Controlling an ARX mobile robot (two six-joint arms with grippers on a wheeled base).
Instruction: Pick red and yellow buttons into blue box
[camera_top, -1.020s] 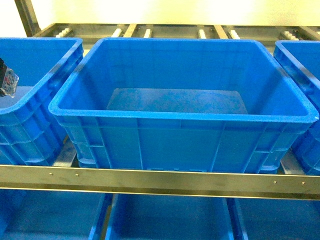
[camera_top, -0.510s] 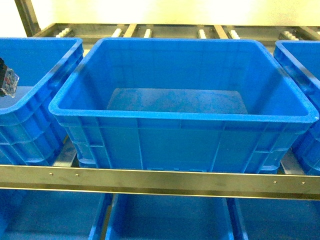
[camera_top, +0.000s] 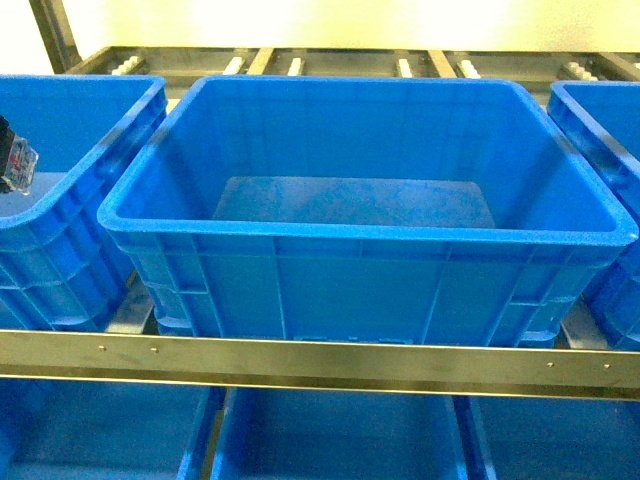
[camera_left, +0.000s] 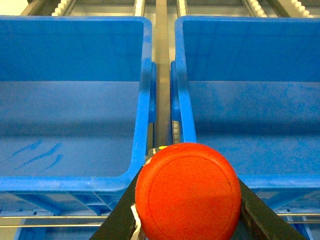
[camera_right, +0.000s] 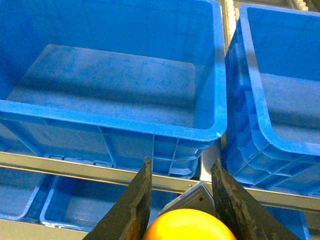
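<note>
left gripper (camera_left: 187, 220) clamps red button (camera_left: 188, 192), right gripper (camera_right: 181, 200) yellow button (camera_right: 187, 226), caps facing cameras.

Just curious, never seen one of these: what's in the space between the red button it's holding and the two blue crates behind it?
In the left wrist view, nothing lies between: the red button sits before the gap where the two crates' rims meet, a grey rack rail running between them.

A warehouse picking rack: blue crates (camera_top: 370, 250) on roller rails (camera_top: 300, 65) (steel frame (camera_top: 320, 360)).
</note>
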